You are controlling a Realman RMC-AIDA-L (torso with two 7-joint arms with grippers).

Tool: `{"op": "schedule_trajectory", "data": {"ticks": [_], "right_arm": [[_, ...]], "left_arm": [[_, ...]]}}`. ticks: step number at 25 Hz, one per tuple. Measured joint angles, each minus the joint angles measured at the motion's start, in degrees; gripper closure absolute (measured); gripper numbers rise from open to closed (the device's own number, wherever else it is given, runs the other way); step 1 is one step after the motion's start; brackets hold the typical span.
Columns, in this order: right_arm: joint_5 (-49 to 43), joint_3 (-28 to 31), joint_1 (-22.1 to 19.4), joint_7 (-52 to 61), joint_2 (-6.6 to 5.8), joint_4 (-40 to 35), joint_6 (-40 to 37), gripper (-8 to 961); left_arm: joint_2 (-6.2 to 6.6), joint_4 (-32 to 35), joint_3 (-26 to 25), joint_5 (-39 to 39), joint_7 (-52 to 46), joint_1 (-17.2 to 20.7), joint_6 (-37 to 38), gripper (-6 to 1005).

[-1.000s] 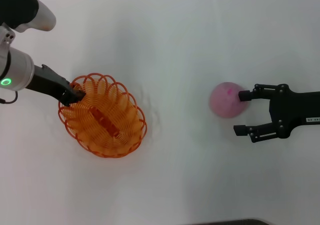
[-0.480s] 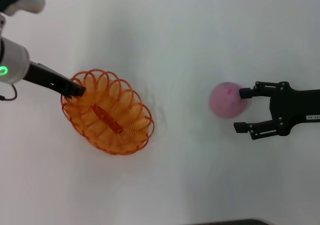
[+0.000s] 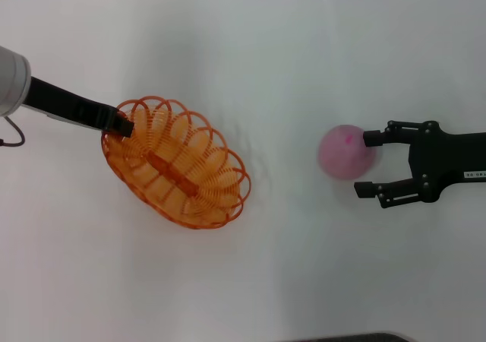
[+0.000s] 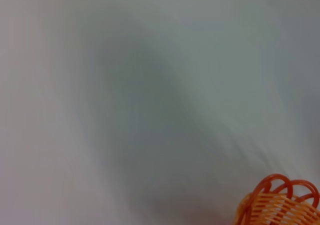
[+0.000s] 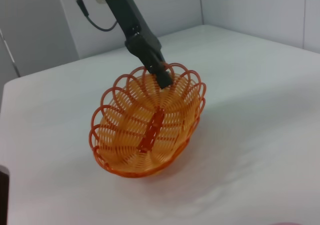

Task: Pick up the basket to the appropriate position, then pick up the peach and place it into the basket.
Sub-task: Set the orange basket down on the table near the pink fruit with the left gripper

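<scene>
head view shows left gripper (image 3: 121, 125) jaws clamped on the light, stiff wire basket (image 3: 178, 171) rim; right gripper (image 3: 370, 163) jaws apart beside the smooth, roll-prone peach (image 3: 343, 152), best taken across its middle.

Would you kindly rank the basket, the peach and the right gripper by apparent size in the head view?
1. basket, clearly largest.
2. right gripper, its open black jaws spanning more than the peach.
3. peach, smallest.

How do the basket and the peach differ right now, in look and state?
The basket is orange, oval, open wirework; the peach is pink, round, solid and much smaller. The left gripper grips the basket's rim and holds it tilted, one end raised; the peach sits just beyond the open right gripper's fingertips, not clamped. Both are over the white table.
</scene>
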Motion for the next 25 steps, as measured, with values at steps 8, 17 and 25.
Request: {"op": "schedule_trajectory", "data": {"ticks": [8,17,25], "right_arm": [[0.0,0.3,0.3,1.2,0.16,0.0,0.4,-2],[0.1,2.3,0.3,1.5,0.37,0.0,0.5,-2],[0.1,3.6,0.4,1.5,0.71,0.0,0.6,-2]], "left_arm": [[-0.26,-2.2,-2.3,-6.1,-3.0,2.3,-1.0,925],[-0.70,-1.4,2.5,-18.3,-4.0,9.9,-7.4,919],[-0.89,-1.4,11.3,-23.6,-5.5,15.5,-16.5,913]]}}
